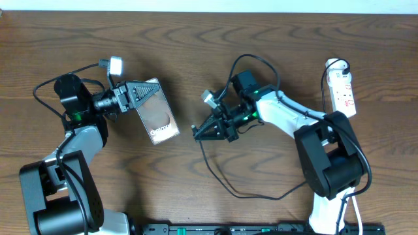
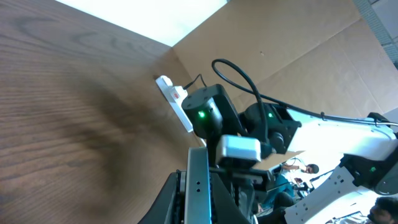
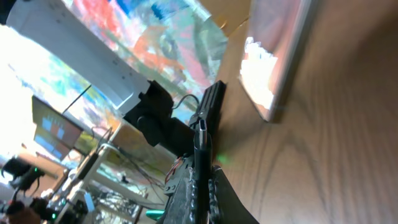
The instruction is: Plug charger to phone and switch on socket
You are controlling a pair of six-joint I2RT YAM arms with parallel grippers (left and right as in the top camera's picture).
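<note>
My left gripper [image 1: 147, 91] holds the phone [image 1: 160, 117] by its edge, centre left; my right gripper [image 1: 195, 132], mid-frame, is closed on the charger [image 1: 210, 168] plug.

We see a dark wood-grain table [image 1: 196, 39] under everything, a brown cardboard panel [image 2: 298, 43] rising where its top ends, and a lit screen [image 3: 53, 127] off in the cluttered background.

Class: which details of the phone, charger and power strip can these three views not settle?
Phone port: overhead, too small; right wrist, washed out by glare.
Charger plug tip: overhead, tiny beyond the right pincer.
Socket switch position: overhead, too small; left wrist, far end behind the right arm.
</note>
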